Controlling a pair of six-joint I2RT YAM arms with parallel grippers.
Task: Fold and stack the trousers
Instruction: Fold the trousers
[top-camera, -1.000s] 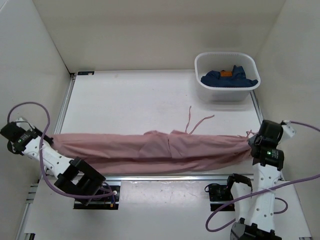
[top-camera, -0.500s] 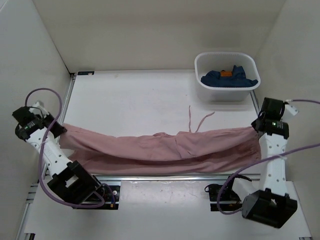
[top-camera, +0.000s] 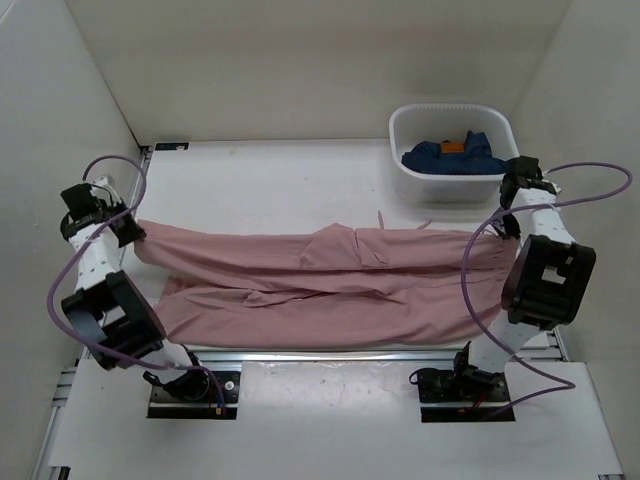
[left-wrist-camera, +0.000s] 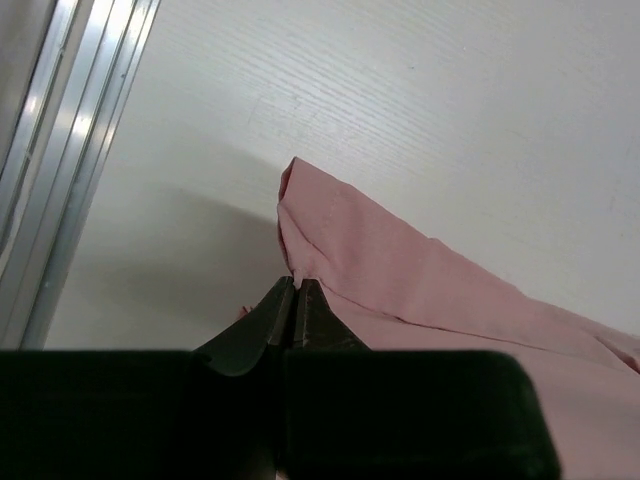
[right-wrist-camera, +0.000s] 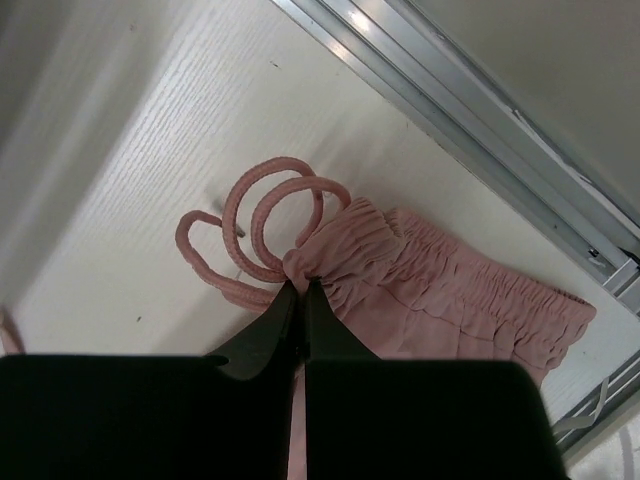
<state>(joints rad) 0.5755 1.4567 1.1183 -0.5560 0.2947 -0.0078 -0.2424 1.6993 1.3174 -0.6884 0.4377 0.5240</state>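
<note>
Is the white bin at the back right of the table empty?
No, the white bin holds a crumpled dark blue garment with an orange patch showing at its top.

Dusty-pink trousers (top-camera: 330, 285), white bin (top-camera: 455, 185), dark blue garments (top-camera: 455, 158)

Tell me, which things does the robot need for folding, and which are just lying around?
For the job:
- pink trousers, stretched between the two tools
- left tool, shut on one end of them
- right tool, shut on the gathered waist end

Just lying about:
- white tub, at the far right
- dark blue clothes, inside the tub
</note>
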